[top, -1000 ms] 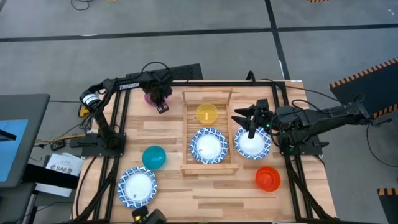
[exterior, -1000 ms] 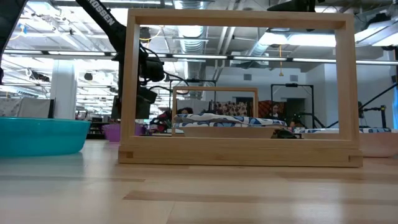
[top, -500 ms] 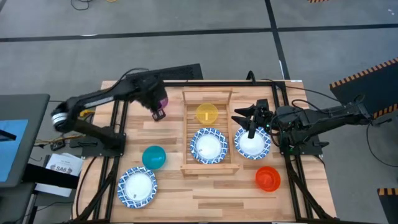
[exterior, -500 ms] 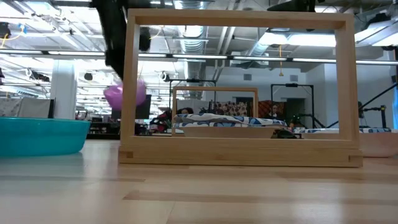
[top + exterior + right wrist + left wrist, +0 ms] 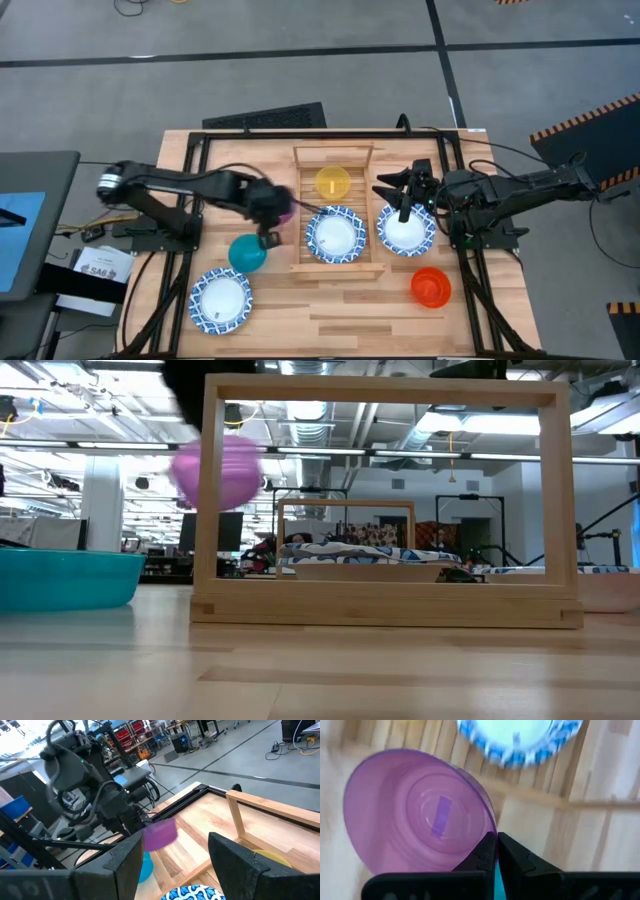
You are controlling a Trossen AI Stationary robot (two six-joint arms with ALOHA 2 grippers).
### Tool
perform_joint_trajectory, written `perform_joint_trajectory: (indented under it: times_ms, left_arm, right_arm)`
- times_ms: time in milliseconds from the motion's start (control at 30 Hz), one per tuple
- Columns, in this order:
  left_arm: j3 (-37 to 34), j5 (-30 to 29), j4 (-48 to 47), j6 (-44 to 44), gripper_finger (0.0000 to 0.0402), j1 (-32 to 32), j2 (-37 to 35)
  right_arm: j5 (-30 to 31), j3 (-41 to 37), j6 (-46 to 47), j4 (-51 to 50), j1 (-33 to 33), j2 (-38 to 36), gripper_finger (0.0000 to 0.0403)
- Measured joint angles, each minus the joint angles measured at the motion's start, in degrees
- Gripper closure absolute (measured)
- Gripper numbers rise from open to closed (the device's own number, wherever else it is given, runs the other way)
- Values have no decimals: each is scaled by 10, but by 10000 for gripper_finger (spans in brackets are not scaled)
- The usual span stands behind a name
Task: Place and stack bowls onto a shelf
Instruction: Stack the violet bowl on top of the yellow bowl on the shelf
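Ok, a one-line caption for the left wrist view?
Left gripper pinching the purple bowl's rim, carried at the left rail of the wooden rack.

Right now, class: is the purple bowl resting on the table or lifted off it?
Lifted. The purple bowl hangs well above the tabletop in the low view, its rim pinched by the left gripper.

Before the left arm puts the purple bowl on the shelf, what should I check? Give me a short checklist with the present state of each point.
1. Left gripper holds the purple bowl by its rim: ok, fingers are shut on it.
2. Bowl is lifted above the table: ok, the low view shows it in the air.
3. Bowl is over the shelf: not ok, it is at the shelf's left rail.
4. Free slats on the shelf: cannot tell; the yellow bowl and a white bowl with blue rim already lie there.
5. Right gripper out of the way: ok, it hovers over another white bowl right of the shelf.
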Motion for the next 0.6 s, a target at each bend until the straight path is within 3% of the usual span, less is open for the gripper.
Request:
perform_joint_trajectory:
  times_ms: [300, 433, 600]
  left_arm:
    - [210, -44, -7, 258, 401, 51, 205]
    - [254, -42, 2, 307, 401, 79, 263]
    - [260, -39, 43, 337, 401, 108, 293]
  right_arm:
    - [-1, 0, -8, 61, 2, -8, 155]
    - [-15, 0, -41, 106, 2, -29, 155]
    - [-27, 0, -50, 99, 2, -63, 155]
